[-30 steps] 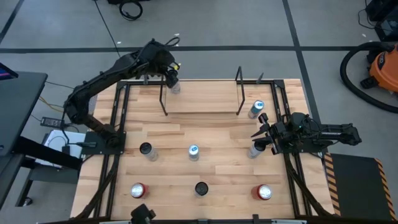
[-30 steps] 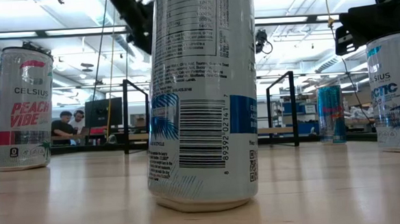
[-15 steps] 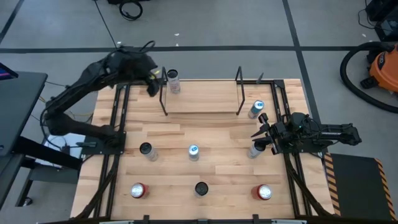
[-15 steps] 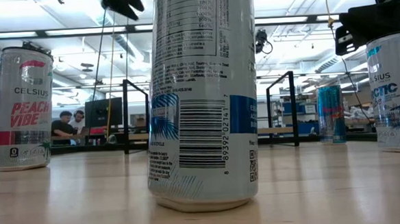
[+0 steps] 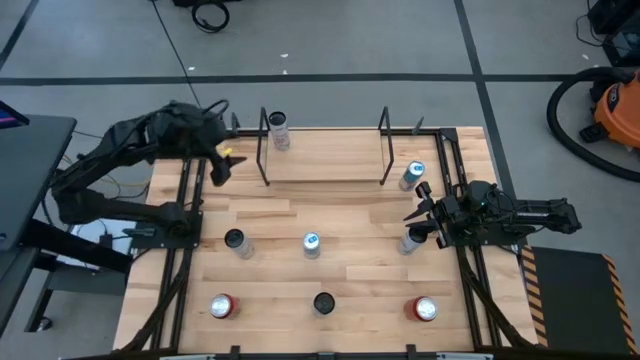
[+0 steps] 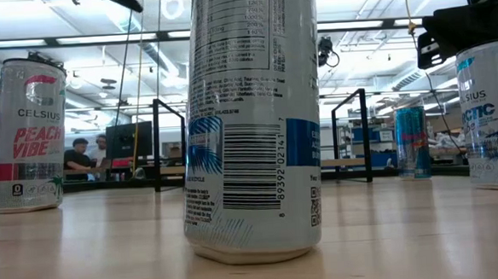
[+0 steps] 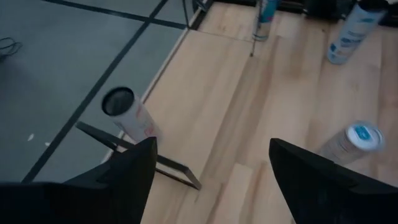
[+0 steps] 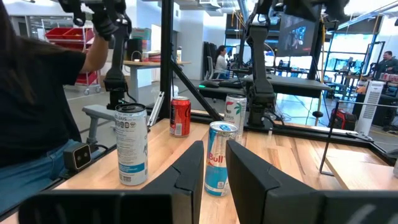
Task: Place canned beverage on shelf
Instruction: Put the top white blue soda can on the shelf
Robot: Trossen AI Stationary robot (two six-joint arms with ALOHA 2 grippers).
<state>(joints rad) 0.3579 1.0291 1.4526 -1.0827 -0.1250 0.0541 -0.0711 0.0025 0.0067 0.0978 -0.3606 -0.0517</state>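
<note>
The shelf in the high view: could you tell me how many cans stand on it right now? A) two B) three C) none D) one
D: a single can stands at the left end of the shelf, next to a black post, with the rest of the board bare; the left gripper is off to its left, open and holding nothing.

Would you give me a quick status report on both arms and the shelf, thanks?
Left tool open, empty, beside the shelf. One can standing at the shelf's left end. Right tool partly open, idle at the table's right edge. Nothing blocking.
</note>
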